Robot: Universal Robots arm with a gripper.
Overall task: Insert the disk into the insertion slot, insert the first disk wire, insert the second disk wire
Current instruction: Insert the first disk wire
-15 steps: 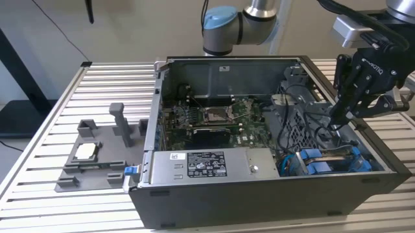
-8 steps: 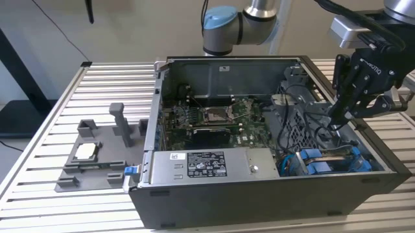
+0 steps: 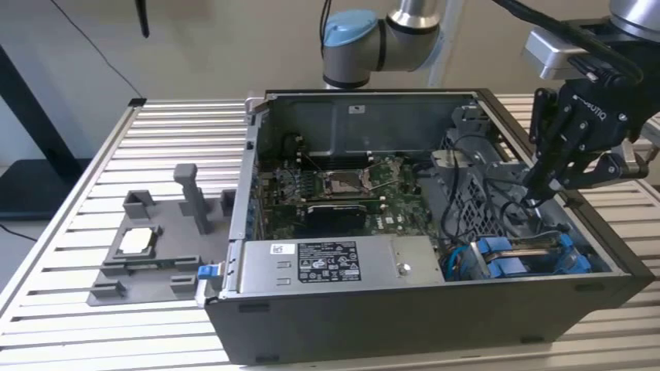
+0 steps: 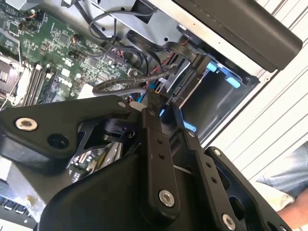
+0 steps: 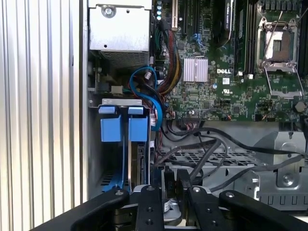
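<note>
My gripper (image 3: 536, 189) hangs inside the open computer case, at its corner on the exterior view's right, just above the drive bay. Its two black fingers (image 5: 156, 179) stand close together with a black disk wire connector (image 5: 169, 185) pinched between them. Black wires (image 4: 126, 83) loop beside the fingertips. The disk, with its blue carrier tabs (image 5: 138, 129), sits on edge in the insertion slot (image 5: 95, 144), a grey metal bay with blue fittings (image 3: 508, 259) at the case's near corner. In the second wrist view the gripper (image 4: 163, 108) points at the bay's blue parts (image 4: 233, 82).
The case (image 3: 413, 309) stands on a slatted metal table (image 3: 62, 309). Inside lie the green motherboard (image 3: 341, 185) and the grey labelled power-supply box (image 3: 320, 263). A grey fixture plate (image 3: 144, 247) with posts lies at the exterior view's left. A person's hand (image 4: 288, 204) shows beside the table.
</note>
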